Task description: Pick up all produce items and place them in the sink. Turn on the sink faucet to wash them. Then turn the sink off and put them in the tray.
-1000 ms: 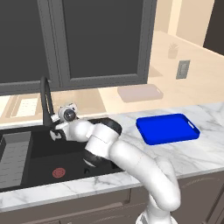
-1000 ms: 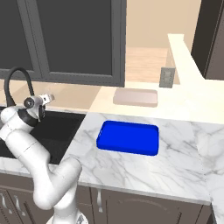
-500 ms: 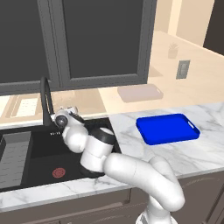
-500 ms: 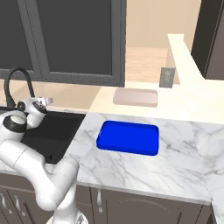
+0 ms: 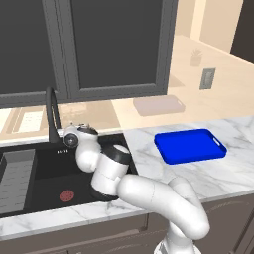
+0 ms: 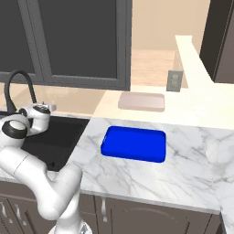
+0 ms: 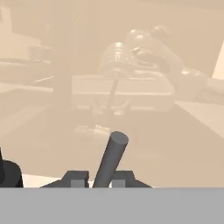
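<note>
Jaws of the gripper (image 7: 97, 178) sit nearly closed around the base of the sink faucet (image 5: 51, 113) lever (image 7: 111, 156), which slants up and away between them.

Tabletop (image 5: 208, 171): white marble look, grey veining, smooth, slight sheen. Sink (image 5: 44, 171): matt black basin; red drain (image 5: 66, 196), flat finish. Sink faucet (image 5: 51, 111): slim, matt black, metal-like. Tray (image 5: 190, 145): bright blue, smooth, plastic look, soft gloss. Tray's reflection in backsplash: pale. Drying rack (image 5: 15, 174): grey, ribbed, dull. Cabinet doors (image 5: 114, 44): dark grey, matt panels. Backsplash (image 7: 131, 52): beige, glossy, mirror-like in hand view.
</note>
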